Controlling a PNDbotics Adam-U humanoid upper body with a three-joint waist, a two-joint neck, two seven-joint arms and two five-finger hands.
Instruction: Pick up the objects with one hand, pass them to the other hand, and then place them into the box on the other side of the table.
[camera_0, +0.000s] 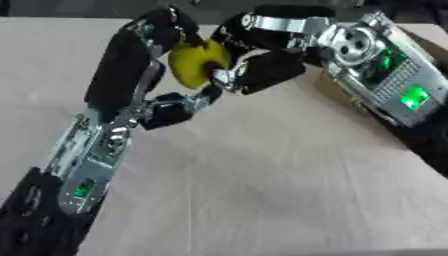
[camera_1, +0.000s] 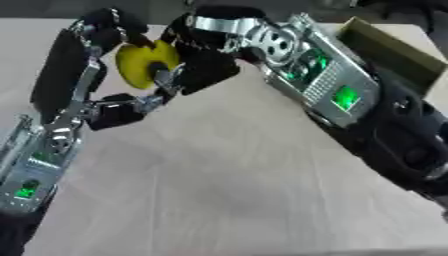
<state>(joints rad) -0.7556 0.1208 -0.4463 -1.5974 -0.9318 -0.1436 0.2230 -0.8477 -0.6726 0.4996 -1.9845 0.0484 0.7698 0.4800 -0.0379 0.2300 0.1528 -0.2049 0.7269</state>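
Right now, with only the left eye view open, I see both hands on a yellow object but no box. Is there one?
Observer: Yes. The right eye view shows a cardboard box at the table's far right, behind the right forearm.
Operator: Anything in it?
Observer: Cannot tell. Only a flap and a wall show there; the forearm hides the inside.
Operator: Where is the object relative to it?
Observer: The yellow object, between the left hand and the right hand, is well to the left of the box, above the table.
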